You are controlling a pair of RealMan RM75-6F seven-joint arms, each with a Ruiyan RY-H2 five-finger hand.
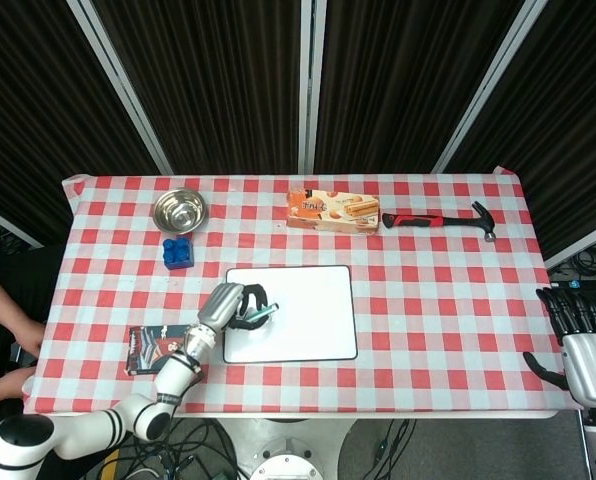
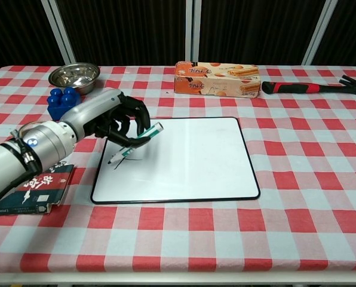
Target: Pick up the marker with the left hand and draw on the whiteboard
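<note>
Left of centre in the chest view, the left hand point(image 2: 115, 119) held the marker point(image 2: 134, 144), fingers curled around its upper barrel. The marker slanted down and to the left, capped end up near the fingers, tip at or just above the whiteboard point(image 2: 184, 173) near the board's left edge. A short dark stroke showed on the board beside the tip; whether the tip touched the surface at this instant could not be told. From the head view the same hand point(image 1: 228, 305) sat over the board's left edge, near the lower left of the frame.

The marker looked light and rigid, with a smooth plastic barrel that would probably slip or twist in hard fingers if the hold were loose. The grip sat fairly high on the barrel, so the tip likely had some freedom to wobble; a hold nearer the tip would give a steadier line. Light pressure should be enough, since the board looked slick and the felt tip would glide rather than drag. The board lay flat on the checked table point(image 2: 321, 197) and might slide if pushed sideways.

At the lower right edge of the head view, the right hand point(image 1: 575, 342) hung off the table, fingers spread and holding nothing.

Along the top of the chest view sat a bowl point(image 2: 74, 75), a blue block point(image 2: 64, 101), a biscuit box point(image 2: 217, 79) and a hammer point(image 2: 315, 87). A dark book point(image 2: 34, 190) lay at the lower left, beside the board.
</note>
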